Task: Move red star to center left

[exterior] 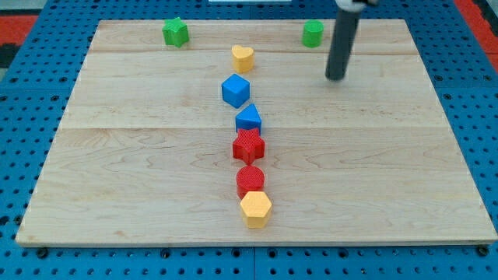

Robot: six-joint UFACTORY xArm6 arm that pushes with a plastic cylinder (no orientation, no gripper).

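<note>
The red star (248, 145) lies near the middle of the wooden board (117, 155), in a column of blocks. A blue triangle block (248, 118) touches it from above and a red round block (250, 180) sits just below it. My tip (335, 77) is well up and to the right of the red star, apart from every block, below the green block (313, 33) at the view's top right.
A blue cube (236, 90) and a yellow heart-like block (243, 57) stand higher in the column. A yellow hexagon (255, 208) ends it at the bottom. A green star-like block (176, 32) sits at the view's top left.
</note>
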